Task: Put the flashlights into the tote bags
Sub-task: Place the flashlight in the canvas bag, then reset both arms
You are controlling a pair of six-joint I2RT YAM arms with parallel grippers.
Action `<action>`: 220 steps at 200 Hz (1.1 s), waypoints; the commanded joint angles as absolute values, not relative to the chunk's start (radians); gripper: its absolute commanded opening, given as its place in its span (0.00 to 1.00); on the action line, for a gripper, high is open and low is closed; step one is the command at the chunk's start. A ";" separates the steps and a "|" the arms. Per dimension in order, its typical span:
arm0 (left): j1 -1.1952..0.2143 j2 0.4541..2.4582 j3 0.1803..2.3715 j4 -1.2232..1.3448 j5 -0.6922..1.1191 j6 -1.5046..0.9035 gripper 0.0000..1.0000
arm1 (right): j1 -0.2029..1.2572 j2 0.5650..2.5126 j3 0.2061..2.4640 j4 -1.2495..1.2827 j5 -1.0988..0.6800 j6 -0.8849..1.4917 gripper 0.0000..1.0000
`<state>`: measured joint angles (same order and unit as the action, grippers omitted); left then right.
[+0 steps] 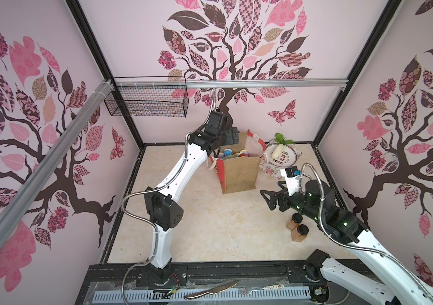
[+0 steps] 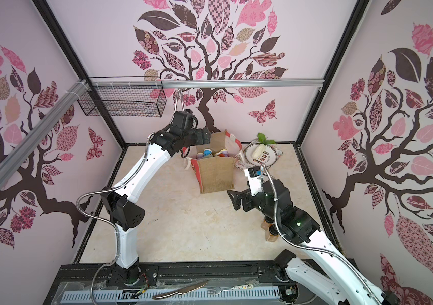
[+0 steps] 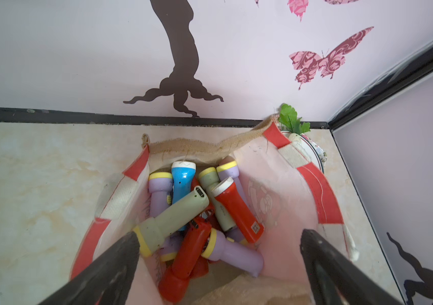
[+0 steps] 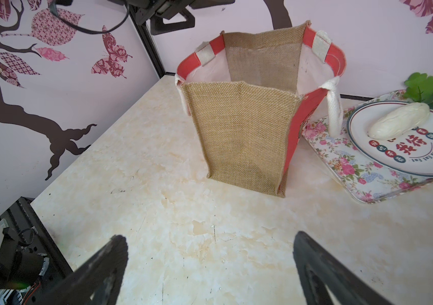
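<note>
Flashlights (image 3: 175, 216) pile inside tote bag (image 4: 241, 132), lower ones hidden.

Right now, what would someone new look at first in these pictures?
The pile of red, lilac, green and blue flashlights jumbled inside the brown tote bag near the back wall grabs the eye first. The left gripper hangs open right above them. Beside the bag, a white radish lies on a plate.
</note>
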<state>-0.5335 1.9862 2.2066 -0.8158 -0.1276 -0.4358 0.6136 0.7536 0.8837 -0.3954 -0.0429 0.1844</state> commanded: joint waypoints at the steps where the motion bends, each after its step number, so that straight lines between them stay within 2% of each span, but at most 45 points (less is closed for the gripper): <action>1: -0.551 1.888 2.117 -0.798 -0.164 -0.378 0.98 | 0.611 0.720 0.894 -0.340 -0.008 0.192 1.00; 48: -0.572 1.680 1.902 -0.798 -0.185 -0.344 0.98 | 0.610 0.680 0.893 -0.330 0.124 0.209 1.00; 89: -0.572 1.489 1.704 -0.805 -0.213 -0.316 0.98 | 0.611 0.671 0.880 -0.328 0.160 0.248 1.00; 135: -0.570 1.253 1.440 -0.793 -0.266 -0.280 0.98 | 0.611 0.655 0.842 -0.297 0.303 0.286 1.00; 192: -0.555 0.907 1.119 -0.780 -0.423 -0.236 0.98 | 0.610 0.562 0.685 -0.216 0.525 0.303 1.00; 220: -0.499 0.798 1.031 -0.791 -0.393 -0.218 0.98 | 0.609 0.487 0.597 -0.184 0.601 0.301 1.00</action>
<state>-0.5369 0.8597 1.1065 -0.7998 -0.3626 -0.2447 0.6128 0.5423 0.6338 -0.2466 0.4881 0.2996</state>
